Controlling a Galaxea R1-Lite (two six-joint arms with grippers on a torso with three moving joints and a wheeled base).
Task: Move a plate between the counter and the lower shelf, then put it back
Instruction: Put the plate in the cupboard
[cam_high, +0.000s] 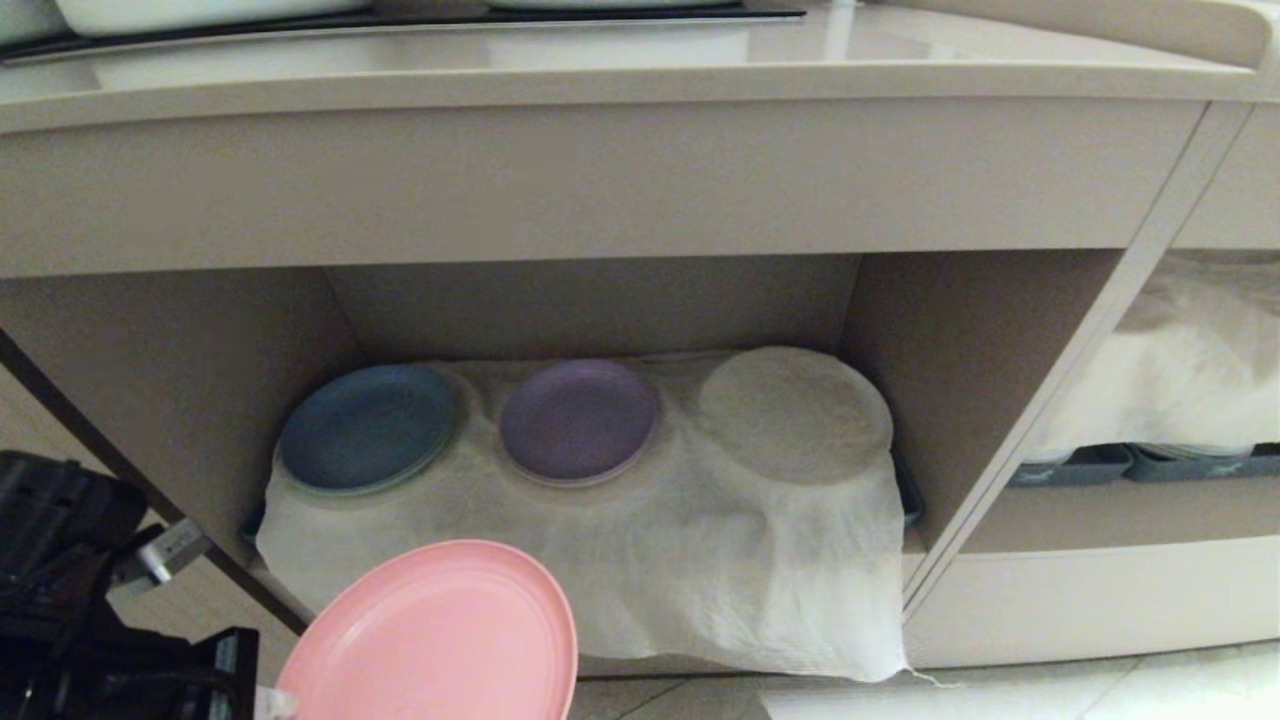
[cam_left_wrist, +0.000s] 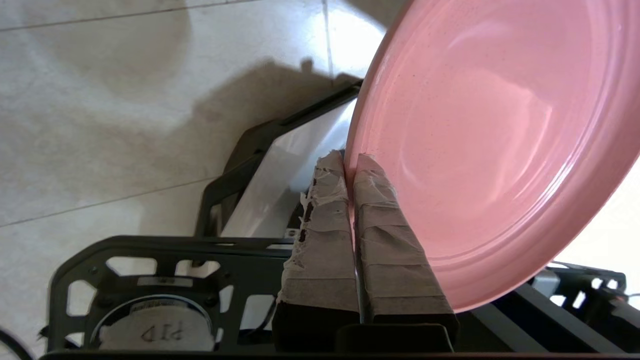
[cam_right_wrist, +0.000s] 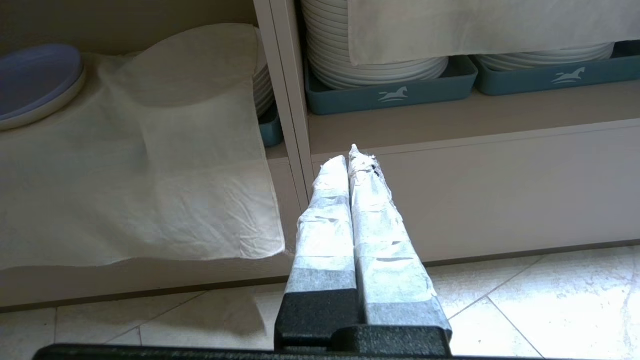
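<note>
The pink plate (cam_high: 435, 635) hangs tilted at the bottom left of the head view, below and in front of the lower shelf (cam_high: 190, 380). My left gripper (cam_left_wrist: 351, 159) is shut on the plate (cam_left_wrist: 495, 140) at its rim, one taped finger on each face. The shelf holds a draped white cloth (cam_high: 650, 540) over round stacks. The beige counter (cam_high: 600, 70) runs across the top, a black panel (cam_high: 400, 25) set into it. My right gripper (cam_right_wrist: 348, 152) is shut with nothing in it, low over the floor before the cabinet's divider (cam_right_wrist: 285, 100).
A blue plate (cam_high: 365, 425) and a purple plate (cam_high: 578, 418) lie on the cloth, beside a covered stack (cam_high: 795, 410). The cubby on the right holds white plate stacks (cam_right_wrist: 375, 65) in grey-blue trays (cam_right_wrist: 390, 92). Robot base parts (cam_high: 60, 600) sit at lower left. Tiled floor (cam_right_wrist: 550, 300) lies below.
</note>
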